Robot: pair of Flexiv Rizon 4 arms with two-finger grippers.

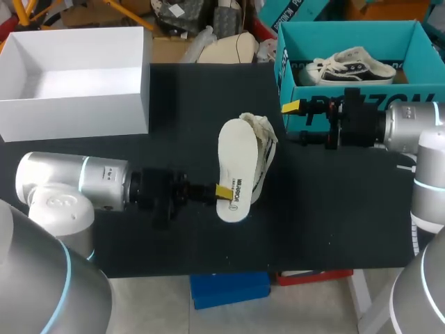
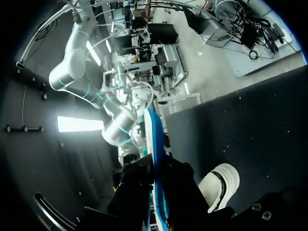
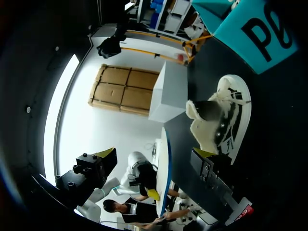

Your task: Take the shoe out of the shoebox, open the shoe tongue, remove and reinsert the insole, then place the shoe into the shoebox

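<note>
Right gripper (image 3: 155, 154): two yellow-tipped fingers spread wide apart.
Shoe (image 3: 224, 120): white with dark stripes, upright on the black table (image 3: 269, 159), just ahead of the fingers.
Insole (image 3: 163, 163): thin, blue-edged, seen edge-on, just left of the Shoe; left gripper (image 3: 150, 191) at its near end.
Shoebox (image 3: 250, 33): teal, far side.
White box (image 3: 168, 91): far left.
</note>
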